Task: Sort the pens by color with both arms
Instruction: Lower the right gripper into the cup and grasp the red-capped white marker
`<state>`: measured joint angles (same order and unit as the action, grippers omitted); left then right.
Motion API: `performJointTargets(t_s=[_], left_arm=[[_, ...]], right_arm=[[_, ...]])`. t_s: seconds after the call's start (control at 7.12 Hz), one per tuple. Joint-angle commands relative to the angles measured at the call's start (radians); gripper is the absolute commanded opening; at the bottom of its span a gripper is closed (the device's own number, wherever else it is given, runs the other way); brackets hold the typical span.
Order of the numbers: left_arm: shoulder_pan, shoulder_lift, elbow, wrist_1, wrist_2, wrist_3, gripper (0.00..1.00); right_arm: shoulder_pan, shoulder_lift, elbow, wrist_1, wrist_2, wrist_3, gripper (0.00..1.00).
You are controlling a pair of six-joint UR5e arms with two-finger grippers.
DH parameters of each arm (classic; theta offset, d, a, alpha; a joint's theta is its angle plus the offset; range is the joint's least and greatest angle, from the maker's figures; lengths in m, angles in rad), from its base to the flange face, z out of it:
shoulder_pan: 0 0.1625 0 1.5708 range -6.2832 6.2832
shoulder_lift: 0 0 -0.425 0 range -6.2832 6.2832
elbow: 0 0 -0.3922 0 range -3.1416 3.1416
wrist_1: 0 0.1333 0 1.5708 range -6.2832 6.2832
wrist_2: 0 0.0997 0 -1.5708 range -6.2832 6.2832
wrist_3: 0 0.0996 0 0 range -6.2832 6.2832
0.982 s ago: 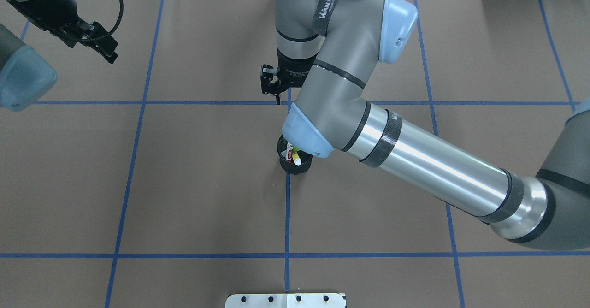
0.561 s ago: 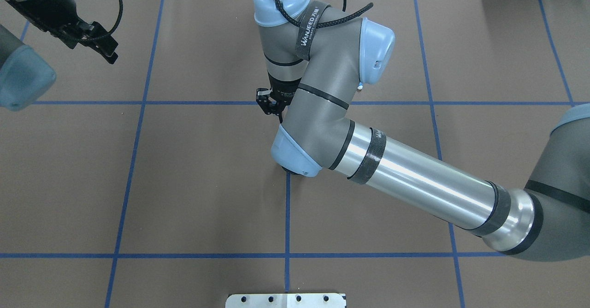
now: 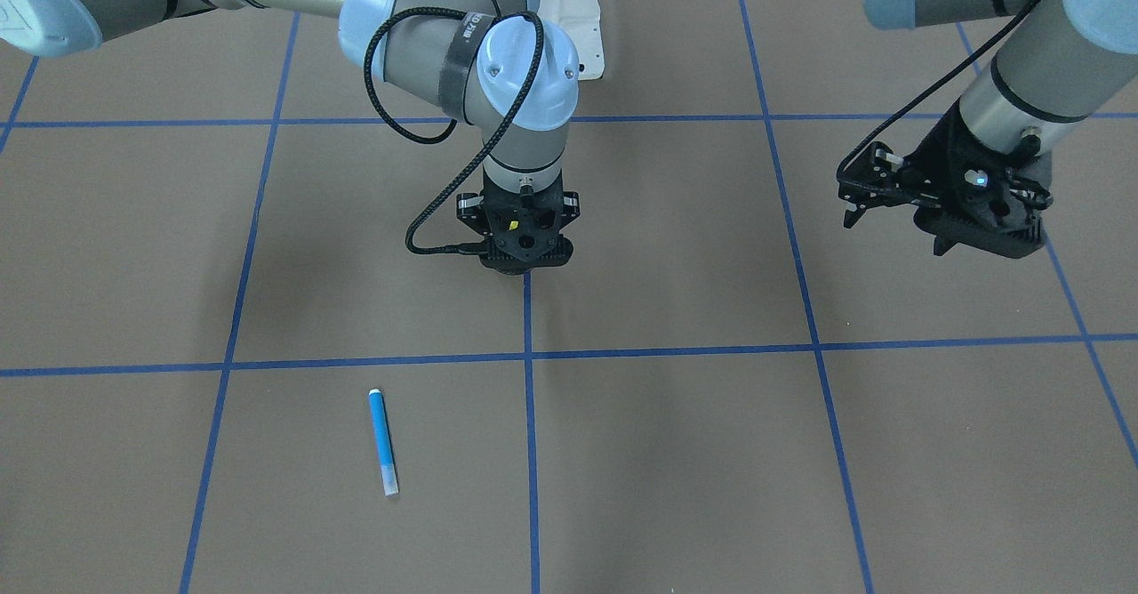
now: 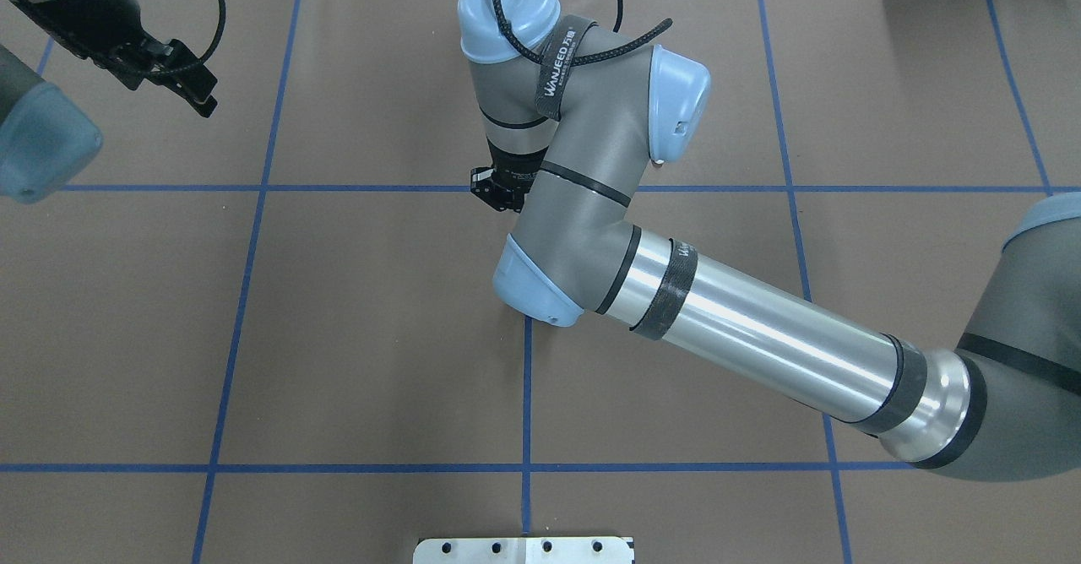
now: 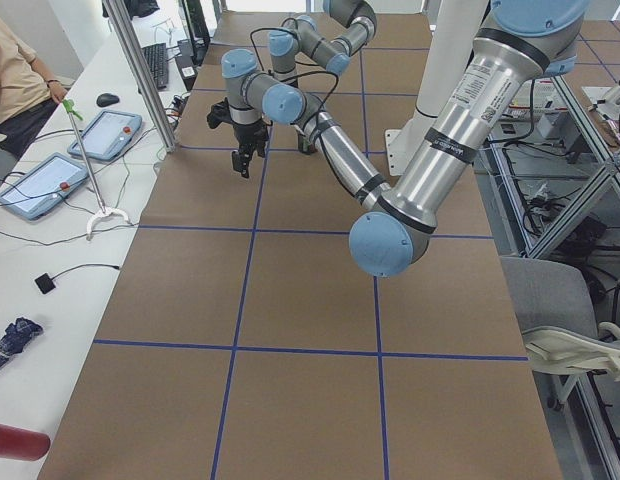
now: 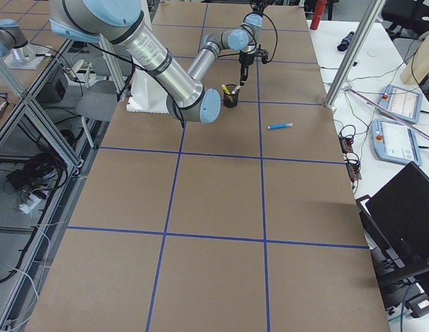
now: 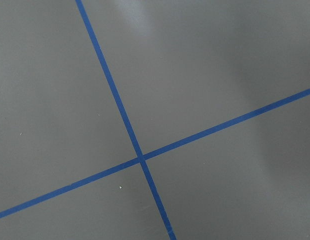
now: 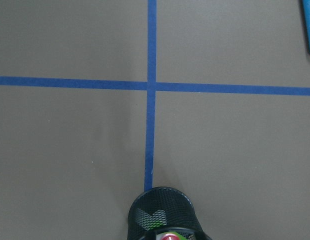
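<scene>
My right end effector [image 3: 524, 252] hovers with the mesh cup [image 8: 165, 217] just beneath. It's partly open. Next I'd drop straight onto the red-capped pen [image 8: 169, 236].

Table cover [image 3: 667, 452]: brown, gridded with blue tape lines [image 3: 676, 349]. Pen [image 3: 382, 441]: blue (white tips). Cup [image 8: 162, 212]: black mesh. Arms [image 4: 760, 336]: grey and silver, black bands, light-blue caps [image 4: 680, 104].
</scene>
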<state>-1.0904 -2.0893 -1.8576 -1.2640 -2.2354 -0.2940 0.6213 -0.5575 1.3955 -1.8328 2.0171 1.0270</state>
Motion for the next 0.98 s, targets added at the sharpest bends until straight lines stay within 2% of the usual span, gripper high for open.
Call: performJointTargets(t_s=[0.0, 0.28, 0.56, 0.84], left_arm=[[0.001, 0.000, 0.000, 0.000, -0.001, -0.002, 0.99], [0.001, 0.000, 0.000, 0.000, -0.001, -0.005, 0.99], [0.001, 0.000, 0.000, 0.000, -0.001, -0.007, 0.99], [0.001, 0.000, 0.000, 0.000, -0.001, -0.007, 0.99]], right_arm=[[-0.002, -0.002, -0.012, 0.021, 0.006, -0.001, 0.40], [-0.002, -0.009, -0.012, 0.020, 0.008, -0.001, 0.40], [-0.005, -0.010, -0.012, 0.020, 0.008, -0.001, 0.36], [-0.009, -0.010, -0.012, 0.020, 0.008, -0.001, 0.18]])
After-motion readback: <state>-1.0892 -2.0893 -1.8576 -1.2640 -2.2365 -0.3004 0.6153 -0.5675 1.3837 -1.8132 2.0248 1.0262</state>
